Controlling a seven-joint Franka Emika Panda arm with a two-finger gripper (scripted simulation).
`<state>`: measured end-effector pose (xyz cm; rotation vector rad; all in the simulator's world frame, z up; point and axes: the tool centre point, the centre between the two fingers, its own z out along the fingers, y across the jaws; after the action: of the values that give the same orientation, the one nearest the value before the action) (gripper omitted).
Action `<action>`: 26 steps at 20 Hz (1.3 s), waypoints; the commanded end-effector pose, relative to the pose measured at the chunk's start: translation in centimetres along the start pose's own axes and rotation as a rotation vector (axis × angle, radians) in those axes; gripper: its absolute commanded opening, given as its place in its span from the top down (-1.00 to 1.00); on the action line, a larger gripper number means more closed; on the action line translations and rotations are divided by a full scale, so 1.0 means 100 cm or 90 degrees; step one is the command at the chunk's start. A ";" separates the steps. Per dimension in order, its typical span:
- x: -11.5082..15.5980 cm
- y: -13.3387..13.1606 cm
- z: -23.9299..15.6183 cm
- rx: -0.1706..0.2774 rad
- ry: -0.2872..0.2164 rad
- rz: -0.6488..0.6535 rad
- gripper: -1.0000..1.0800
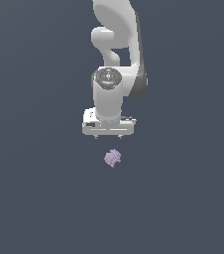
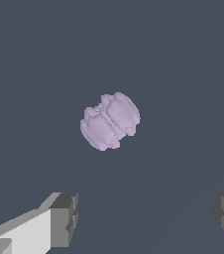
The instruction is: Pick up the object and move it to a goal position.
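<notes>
Plain dark slate-blue backdrop (image 1: 29, 198); evenly lit; apparently featureless.

A flat, dark slate-grey bench (image 1: 39, 198) fills the whole scene, plain and unmarked. One thing lies on it: the object (image 1: 113, 158), a small, lumpy, pale lilac piece, ridged and roughly barrel-shaped in the wrist view (image 2: 110, 121).

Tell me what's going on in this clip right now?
A single white Panda arm is poised over a flat dark grey surface with its gripper open and empty. The only item around is a small lumpy lilac object, lying apart from the gripper. In the wrist view the object is in plain sight beyond the two spread fingers, not between them. Nothing has been grasped yet, and no goal marker is visible in either view.
</notes>
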<state>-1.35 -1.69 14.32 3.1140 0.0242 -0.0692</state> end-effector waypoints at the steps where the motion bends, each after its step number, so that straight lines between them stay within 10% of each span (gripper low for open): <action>1: 0.000 0.000 0.000 0.000 0.000 0.000 -0.92; 26: 0.021 -0.026 -0.006 0.017 0.026 0.068 -0.92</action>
<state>0.62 0.99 14.95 3.1377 -0.0980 -0.0019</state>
